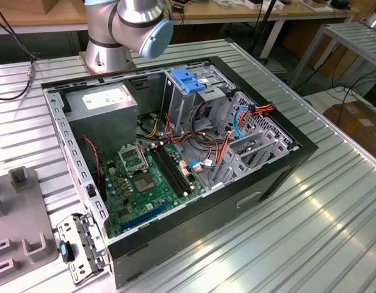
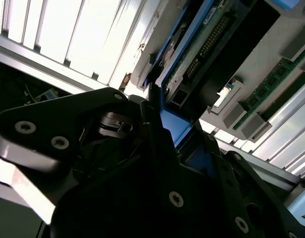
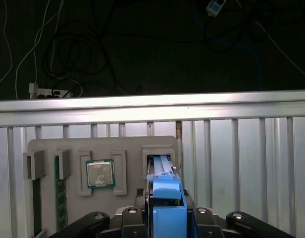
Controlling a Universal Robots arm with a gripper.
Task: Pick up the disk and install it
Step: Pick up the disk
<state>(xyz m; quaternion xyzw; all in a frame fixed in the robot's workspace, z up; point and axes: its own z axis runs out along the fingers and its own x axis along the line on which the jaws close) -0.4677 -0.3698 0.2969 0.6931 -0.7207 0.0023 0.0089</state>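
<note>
The disk [image 3: 164,171] stands on edge in a slot of a grey holder tray [image 3: 132,144], its bright blue rails and end tab facing the camera. In the second wrist view the disk [image 2: 202,44] shows its green circuit board and a blue rail. My gripper [image 3: 168,220] sits on the blue end tab, with a black finger pressed against each side of it. In the second wrist view the gripper [image 2: 175,129] has that blue tab pinched between its dark fingers [image 2: 152,124].
The holder tray also carries a processor chip [image 3: 100,173] and memory sticks [image 3: 59,198]. In the exterior view an open computer case [image 1: 176,152] lies on the ribbed metal table [image 1: 310,220], with a drive cage under a pale-blue latch plate [image 1: 188,79] and loose cables [image 1: 237,122]. The arm's base [image 1: 124,30] stands behind it.
</note>
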